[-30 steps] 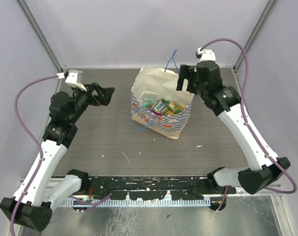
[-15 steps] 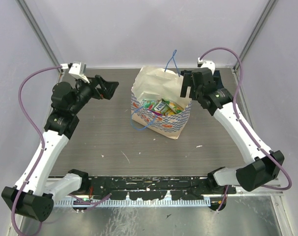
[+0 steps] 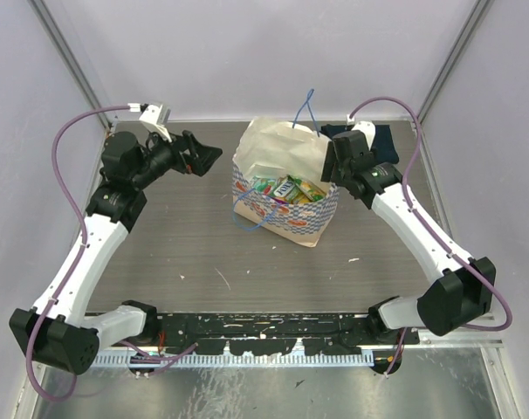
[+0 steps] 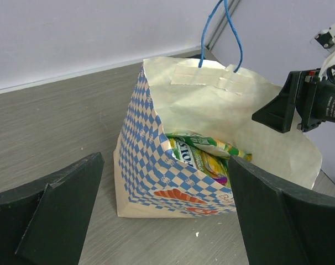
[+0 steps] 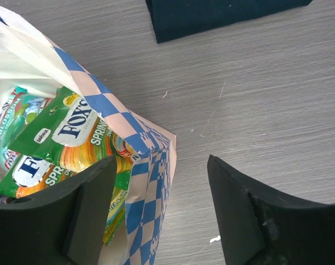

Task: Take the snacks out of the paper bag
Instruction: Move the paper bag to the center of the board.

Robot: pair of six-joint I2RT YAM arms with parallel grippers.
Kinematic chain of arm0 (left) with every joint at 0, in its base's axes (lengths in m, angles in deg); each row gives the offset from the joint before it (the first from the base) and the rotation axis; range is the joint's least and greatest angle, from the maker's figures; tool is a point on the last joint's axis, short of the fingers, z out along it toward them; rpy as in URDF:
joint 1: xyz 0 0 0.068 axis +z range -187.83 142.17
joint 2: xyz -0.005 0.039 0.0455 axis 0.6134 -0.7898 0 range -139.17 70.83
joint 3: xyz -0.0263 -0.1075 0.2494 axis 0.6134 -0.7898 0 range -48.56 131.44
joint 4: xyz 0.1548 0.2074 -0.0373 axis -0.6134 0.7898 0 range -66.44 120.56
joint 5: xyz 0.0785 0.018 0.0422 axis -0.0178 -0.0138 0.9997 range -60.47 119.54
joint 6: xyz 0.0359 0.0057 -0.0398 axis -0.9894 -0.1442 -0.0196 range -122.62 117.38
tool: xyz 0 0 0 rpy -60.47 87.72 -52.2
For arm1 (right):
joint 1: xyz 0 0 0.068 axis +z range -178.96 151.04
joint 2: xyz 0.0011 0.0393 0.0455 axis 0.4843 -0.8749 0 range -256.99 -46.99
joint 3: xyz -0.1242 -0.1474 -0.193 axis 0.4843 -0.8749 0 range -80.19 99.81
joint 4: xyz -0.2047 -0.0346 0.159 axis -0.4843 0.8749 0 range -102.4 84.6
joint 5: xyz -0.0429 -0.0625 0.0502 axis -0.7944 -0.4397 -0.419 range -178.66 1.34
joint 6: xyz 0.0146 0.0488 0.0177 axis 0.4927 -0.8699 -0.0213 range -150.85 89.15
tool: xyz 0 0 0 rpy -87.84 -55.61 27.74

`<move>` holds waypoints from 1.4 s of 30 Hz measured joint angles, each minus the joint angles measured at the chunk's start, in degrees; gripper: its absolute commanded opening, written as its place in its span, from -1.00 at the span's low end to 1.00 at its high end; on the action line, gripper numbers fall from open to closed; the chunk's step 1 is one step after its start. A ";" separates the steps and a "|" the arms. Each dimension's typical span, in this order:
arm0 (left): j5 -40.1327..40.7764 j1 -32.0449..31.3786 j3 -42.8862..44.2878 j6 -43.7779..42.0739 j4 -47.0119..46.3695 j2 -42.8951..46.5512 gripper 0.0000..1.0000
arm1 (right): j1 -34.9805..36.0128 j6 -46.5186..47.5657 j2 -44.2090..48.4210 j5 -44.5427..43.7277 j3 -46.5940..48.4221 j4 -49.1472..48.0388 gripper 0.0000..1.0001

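Observation:
The paper bag [image 3: 282,220] stands open mid-table, cream with a blue checkered band. Several snacks [image 3: 286,189], green and orange packets, lie inside it. My right gripper [image 3: 331,168] is open at the bag's right rim. In the right wrist view it [image 5: 161,165] straddles the checkered wall [image 5: 146,185], one finger over the snacks [image 5: 73,130] and the other outside. My left gripper [image 3: 208,157] hovers open left of the bag, apart from it. Its wrist view frames the bag [image 4: 151,143] and snacks [image 4: 203,154] between wide fingers [image 4: 57,210].
A dark navy folded cloth [image 3: 382,140] lies on the table behind my right gripper, at the top of the right wrist view [image 5: 212,14]. Blue cord handles [image 3: 306,106] stick up from the bag's far wall. Grey walls close in the table's back and sides.
My right gripper has come down onto the bag's right rim, uncovering the navy cloth, and its jaws have narrowed a little. My left gripper has shifted right toward the bag.

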 measured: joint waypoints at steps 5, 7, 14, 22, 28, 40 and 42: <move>-1.05 0.00 0.39 -0.76 0.35 -0.90 0.99 | 0.00 -0.13 -0.24 0.39 -0.07 -1.25 -0.52; -1.09 0.00 0.39 -1.09 0.42 -1.27 0.98 | 0.00 -0.11 -0.87 1.14 -0.07 -1.86 -0.77; 1.77 0.00 -3.02 -1.49 -2.47 0.94 1.00 | -0.28 -0.20 -4.61 3.19 1.86 -2.64 -0.99; 9.66 0.00 -7.50 4.20 -5.01 9.07 0.96 | 3.34 0.39 -12.17 3.74 9.20 -2.32 -0.99; 15.80 -0.02 -7.45 13.44 -5.11 10.69 0.96 | 6.60 0.37 -17.09 4.87 13.11 -2.01 -0.99; 20.44 -0.02 -5.40 19.85 -0.59 9.57 0.96 | 10.58 0.37 -31.21 5.01 28.61 -0.42 -0.99; 20.50 -0.02 -4.96 20.04 0.07 9.57 0.96 | 10.84 0.37 -32.26 5.03 30.12 -0.33 -0.99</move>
